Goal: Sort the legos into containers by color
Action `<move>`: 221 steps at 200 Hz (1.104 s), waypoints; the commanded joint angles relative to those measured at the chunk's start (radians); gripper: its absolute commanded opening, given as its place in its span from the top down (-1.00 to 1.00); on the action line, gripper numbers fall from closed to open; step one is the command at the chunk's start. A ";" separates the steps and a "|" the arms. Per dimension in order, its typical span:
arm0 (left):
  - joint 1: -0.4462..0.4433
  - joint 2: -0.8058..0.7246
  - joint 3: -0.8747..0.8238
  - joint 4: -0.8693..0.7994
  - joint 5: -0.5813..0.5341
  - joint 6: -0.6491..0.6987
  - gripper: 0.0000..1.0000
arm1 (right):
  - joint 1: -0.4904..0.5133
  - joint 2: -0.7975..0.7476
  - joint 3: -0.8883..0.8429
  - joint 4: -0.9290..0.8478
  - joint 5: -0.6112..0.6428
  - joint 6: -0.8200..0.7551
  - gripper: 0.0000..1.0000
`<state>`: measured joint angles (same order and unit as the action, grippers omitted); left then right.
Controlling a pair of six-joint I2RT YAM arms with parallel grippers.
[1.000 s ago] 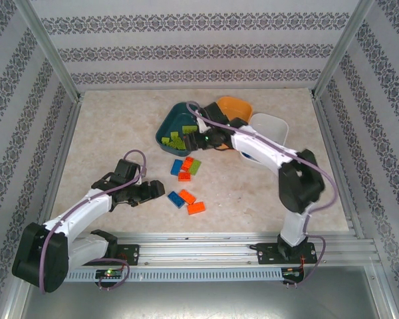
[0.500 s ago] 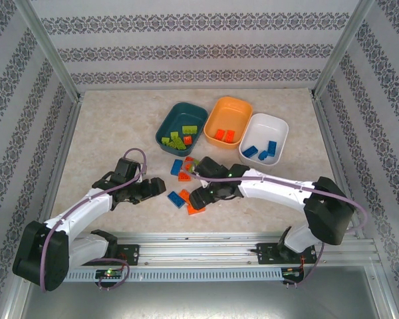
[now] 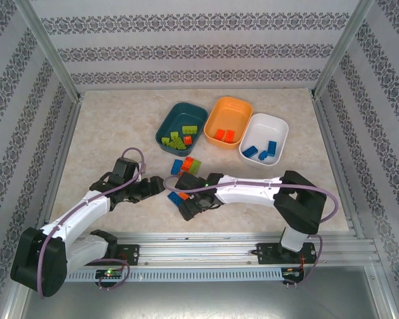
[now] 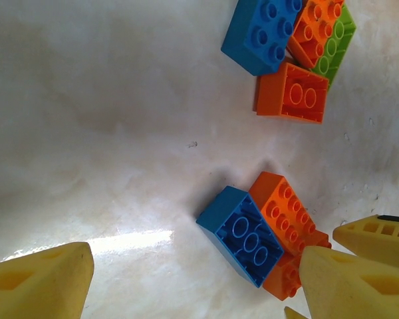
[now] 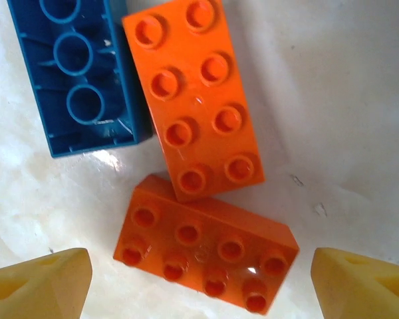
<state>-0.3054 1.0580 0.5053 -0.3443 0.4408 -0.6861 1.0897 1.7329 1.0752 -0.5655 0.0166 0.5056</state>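
We find right gripper (image 5: pixel 203 282), jaws spread and empty, directly above orange rectangular plastic brick (image 5: pixel 206 256) on marbled table (image 5: pixel 339 100); long axis roughly 9-to-3 o'clock, fingertip to fingertip; left gripper (image 3: pixel 156 186) farther.

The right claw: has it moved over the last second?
Yes. The right gripper has come away from the dark teal tray toward the near side of the table, and now hangs open over two loose orange bricks.
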 commanded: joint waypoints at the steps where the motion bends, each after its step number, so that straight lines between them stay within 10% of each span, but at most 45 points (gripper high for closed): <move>1: 0.011 -0.012 -0.013 -0.012 0.000 0.004 -0.63 | 0.015 0.044 0.046 -0.033 0.038 0.025 -0.71; 129: 0.010 0.010 0.006 -0.024 -0.001 0.028 -0.63 | -0.068 -0.049 0.002 -0.080 0.087 0.022 -0.15; 178: 0.010 0.029 0.010 -0.015 0.005 0.034 -0.63 | -0.347 -0.193 0.059 -0.090 0.090 -0.140 -0.17; 221: 0.011 0.052 0.011 -0.003 0.013 0.029 -0.63 | -0.607 -0.023 0.299 -0.055 -0.003 -0.249 -0.18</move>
<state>-0.3054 1.1034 0.5049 -0.3447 0.4419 -0.6769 0.5674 1.6066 1.2591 -0.6380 0.0620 0.3489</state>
